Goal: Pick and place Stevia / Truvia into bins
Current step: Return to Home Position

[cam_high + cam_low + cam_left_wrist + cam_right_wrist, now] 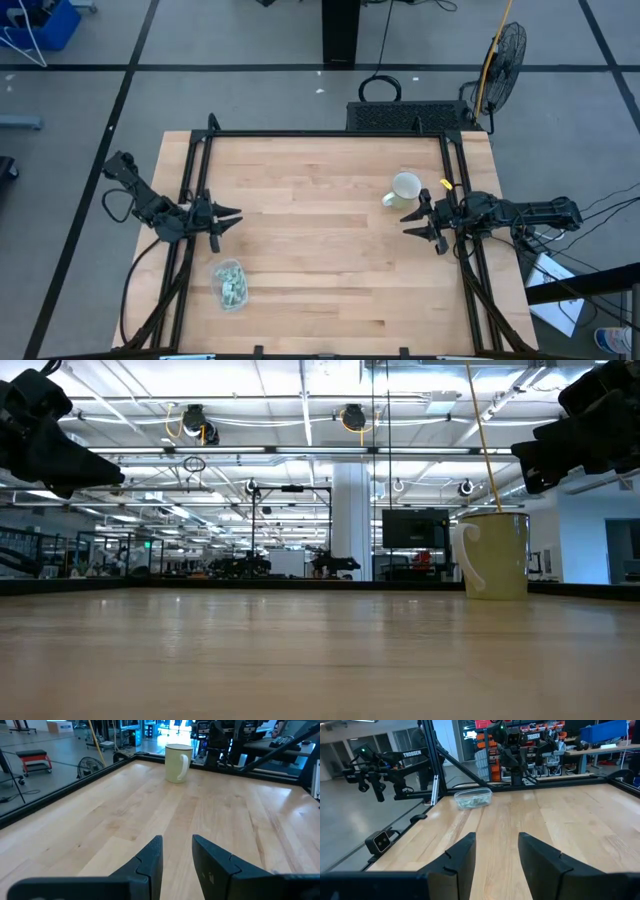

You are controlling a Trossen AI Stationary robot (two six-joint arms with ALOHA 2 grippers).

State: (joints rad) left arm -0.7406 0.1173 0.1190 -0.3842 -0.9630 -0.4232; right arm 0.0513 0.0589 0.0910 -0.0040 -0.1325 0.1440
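A clear plastic bowl (230,283) stands on the table near its left near corner, and pale green and white packets (232,289) lie inside it; the right wrist view shows the bowl (473,799) too. No packet shows loose on the table. My left gripper (234,216) hovers open at the table's left edge, above and on the far side of the bowl. Its fingers (177,845) point across bare wood. My right gripper (407,226) hovers open at the right side, next to the cream mug (404,189).
The cream mug (494,555) with a handle stands upright toward the table's far right. A black frame rail (330,133) runs around the table's edges. Bare wood (320,250) lies between the two grippers.
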